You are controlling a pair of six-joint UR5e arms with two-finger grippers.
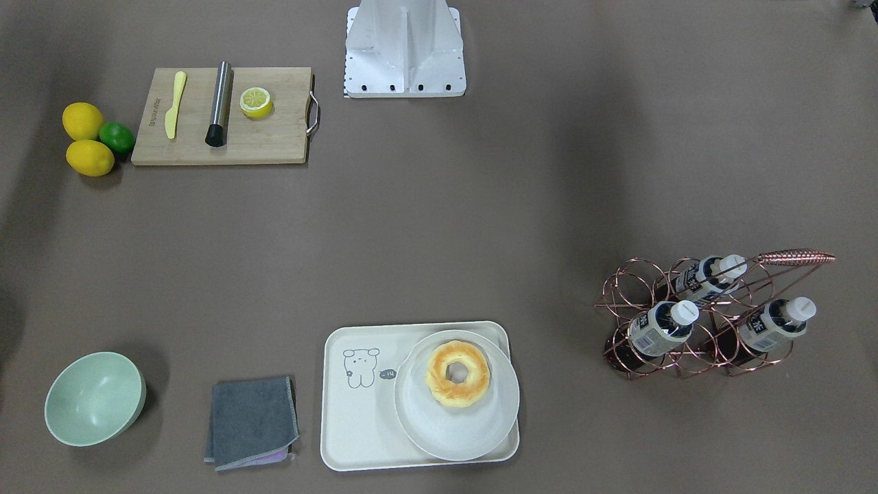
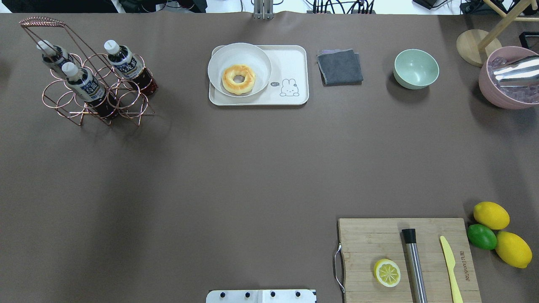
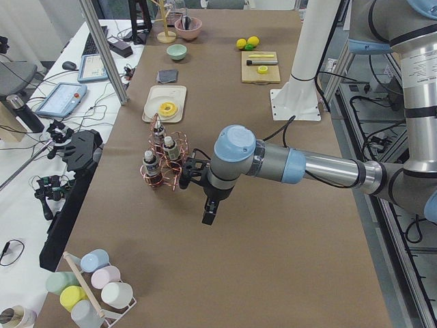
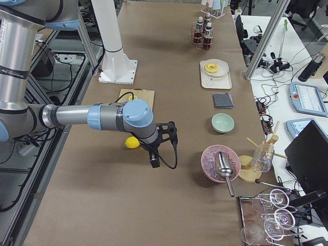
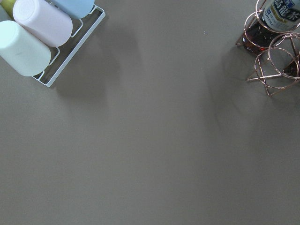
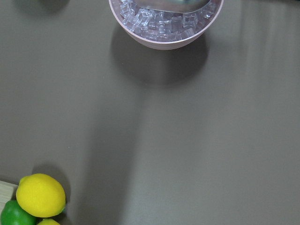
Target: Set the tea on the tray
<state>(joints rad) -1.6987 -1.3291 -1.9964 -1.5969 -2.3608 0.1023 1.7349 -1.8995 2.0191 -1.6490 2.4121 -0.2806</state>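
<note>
In the overhead view, three tea bottles (image 2: 86,86) stand upright in a copper wire rack (image 2: 41,20) at the upper left of the frame, white caps up. The tray (image 2: 294,63) lies at upper centre, well apart from the rack. On its left part sits a round white plate (image 2: 257,57) with a doughnut (image 2: 238,78) on it; the right part, with the small line drawing, is bare. No bottle is on the tray. To the tray's right lie a folded grey cloth (image 2: 339,66) and a pale green bowl (image 2: 416,68).

In the exterior left view, the left gripper (image 3: 207,217) hangs over bare table at mid-frame, just right of the rack and not touching it. It shows only as a small dark shape, pointing down, so whether its jaws are apart or together cannot be told. Its wrist view has the rack's corner at upper right.

In the exterior right view, the right gripper (image 4: 154,163) hangs at mid-frame over bare table, left of a pink bowl of ice (image 4: 220,163). Its jaws cannot be judged either.
</note>
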